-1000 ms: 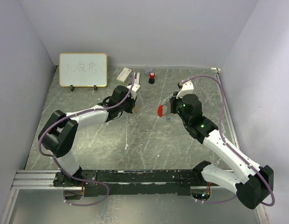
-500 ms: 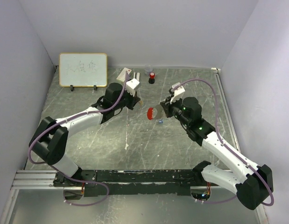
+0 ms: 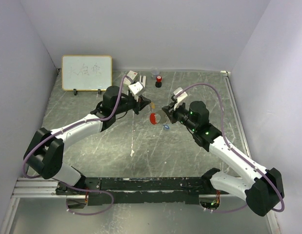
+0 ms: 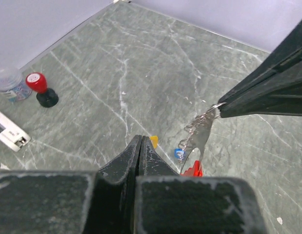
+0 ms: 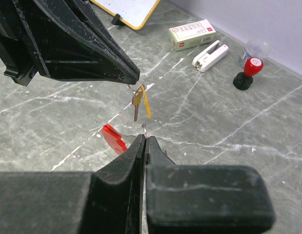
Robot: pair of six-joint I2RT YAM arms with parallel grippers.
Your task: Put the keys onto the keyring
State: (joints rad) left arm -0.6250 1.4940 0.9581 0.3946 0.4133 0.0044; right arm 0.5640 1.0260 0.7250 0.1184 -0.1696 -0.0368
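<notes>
While raised above the table [image 3: 116, 141], pinched tight in left claw [image 4: 140, 143]: tan-gold key [image 5: 136, 101]. Dangling from clamped right claw [image 5: 144, 141] close by: keyring [image 4: 199, 131]. Hanging there with it: blue key [image 3: 166, 126].

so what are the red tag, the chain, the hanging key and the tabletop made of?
red tag: plastic by its look, opaque even red, slight sheen.
chain: metal, silvery with bright glints.
key hanging from the left gripper: probably brass-toned metal, tan-gold; too small to be sure.
tabletop: grey-green veined stone look, matte; might be printed laminate.
</notes>
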